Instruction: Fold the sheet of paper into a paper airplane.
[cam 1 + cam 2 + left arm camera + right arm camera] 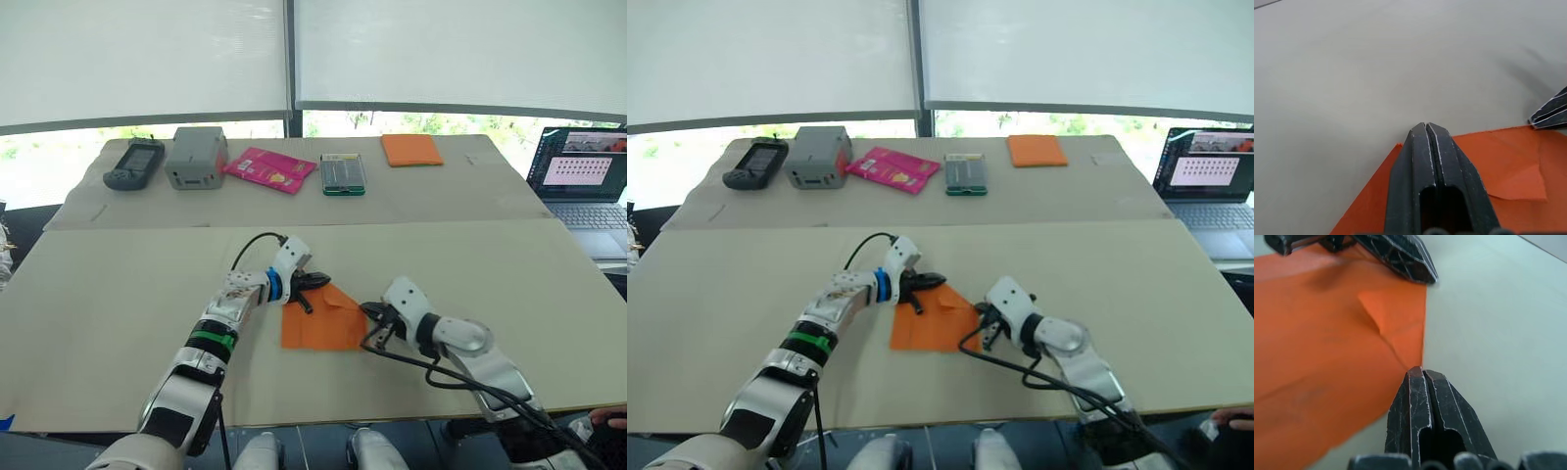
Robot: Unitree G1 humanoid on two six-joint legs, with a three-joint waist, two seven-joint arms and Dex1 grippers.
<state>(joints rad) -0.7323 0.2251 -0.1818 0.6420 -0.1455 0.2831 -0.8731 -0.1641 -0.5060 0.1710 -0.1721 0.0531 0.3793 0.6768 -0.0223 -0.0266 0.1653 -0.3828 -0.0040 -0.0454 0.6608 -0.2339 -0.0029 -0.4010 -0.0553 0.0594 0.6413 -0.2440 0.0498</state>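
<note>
The sheet of paper [321, 318] lies flat on the table [118, 284] in front of me, between my two arms, bright orange, with crease lines across it and one small flap folded over near its far right corner.

My left gripper [1426, 128] has its fingers pressed together, tips resting on the far left edge of the sheet. My right gripper [1420, 372] likewise has its fingers pressed together (no paper between them that I can see), tips touching the sheet's right edge just below the folded flap.

Along the far side of the table, well apart from the sheet, left to right: a dark handheld device [134, 163], a grey box [196, 157] (contents hidden), a pink printed packet [269, 168], a green-edged case [343, 173] and a smooth orange rectangle [411, 149]. An open laptop [583, 181] stands at the right.
</note>
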